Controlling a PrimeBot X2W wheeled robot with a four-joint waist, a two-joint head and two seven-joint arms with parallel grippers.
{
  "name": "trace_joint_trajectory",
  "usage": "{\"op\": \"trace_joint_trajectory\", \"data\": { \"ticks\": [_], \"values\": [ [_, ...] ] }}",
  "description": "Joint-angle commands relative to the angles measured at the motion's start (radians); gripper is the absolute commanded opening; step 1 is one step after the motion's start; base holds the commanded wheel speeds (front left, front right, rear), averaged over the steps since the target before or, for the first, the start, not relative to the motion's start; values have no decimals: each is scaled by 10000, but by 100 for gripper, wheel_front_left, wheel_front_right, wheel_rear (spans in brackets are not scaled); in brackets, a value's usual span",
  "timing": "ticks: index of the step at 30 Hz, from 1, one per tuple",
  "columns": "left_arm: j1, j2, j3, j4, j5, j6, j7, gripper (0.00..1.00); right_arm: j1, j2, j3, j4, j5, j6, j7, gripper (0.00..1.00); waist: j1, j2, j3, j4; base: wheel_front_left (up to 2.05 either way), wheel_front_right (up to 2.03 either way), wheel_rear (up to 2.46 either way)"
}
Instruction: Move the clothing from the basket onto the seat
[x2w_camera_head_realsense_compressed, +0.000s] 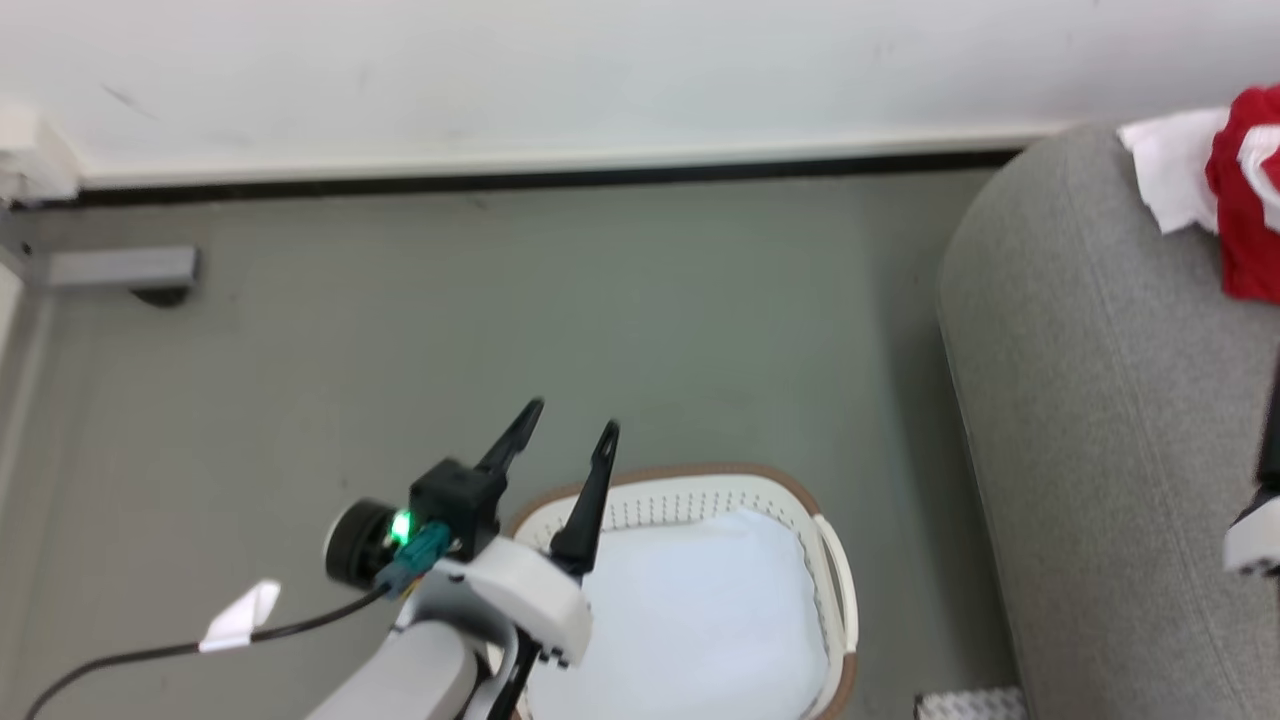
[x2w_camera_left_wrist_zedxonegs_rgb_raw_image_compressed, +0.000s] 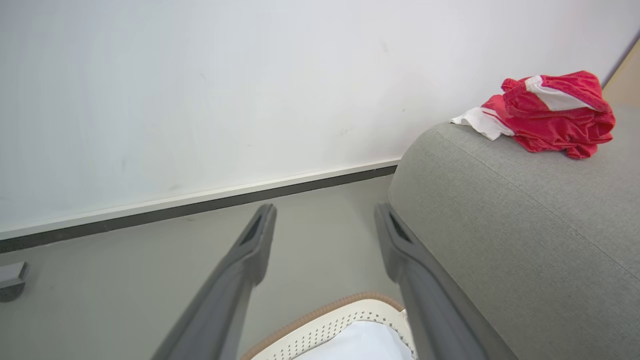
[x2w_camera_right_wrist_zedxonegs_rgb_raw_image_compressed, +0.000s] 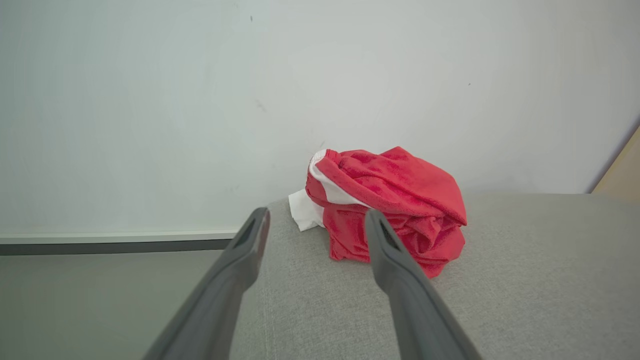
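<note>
The red and white clothing lies crumpled in a heap on the grey seat, close to the wall; it also shows at the far right of the head view and in the left wrist view. My right gripper is open just short of the heap, with nothing between its fingers. My left gripper hangs open over the far left rim of the white basket, which stands on the floor beside the seat. A smooth pale pad lies in the basket.
A white wall with a dark skirting runs behind the grey floor. A grey bracket lies on the floor at the left. A black cable with a white tag trails from my left arm.
</note>
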Motion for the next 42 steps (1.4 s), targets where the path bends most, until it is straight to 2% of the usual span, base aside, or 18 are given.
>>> {"op": "trace_joint_trajectory", "data": {
  "ticks": [1,5,11,18,22,31,42],
  "values": [
    [344,79,58,86,-137,8,-129,100,429,161,133,-231,61,-27,-24,100,2,0,-735,286,0,0,0],
    [1022,239,188,401,-267,59,-435,100,1554,501,754,-884,56,-27,-24,100,2,0,-1418,640,0,0,0],
    [2038,373,599,750,-422,11,-666,100,2984,1084,1140,-1786,237,-27,-16,100,2,0,-2367,1071,0,0,0],
    [3241,405,1666,623,-264,-96,-681,100,4078,1423,1562,-2315,215,-27,-13,100,2,0,-2946,1355,0,0,0],
    [3816,274,2291,643,-122,-423,-679,100,4458,1440,1734,-2311,20,-27,-13,100,2,0,-3227,1511,0,0,0],
    [4635,-80,3490,898,474,-1300,-680,100,4894,1447,2200,-2043,431,-27,-13,100,2,0,-3721,1761,0,0,0],
    [5106,-535,4525,1128,1377,-2694,-681,100,5158,1445,2748,-1793,568,-27,-13,100,2,0,-3874,1679,0,0,0]
  ]
}}
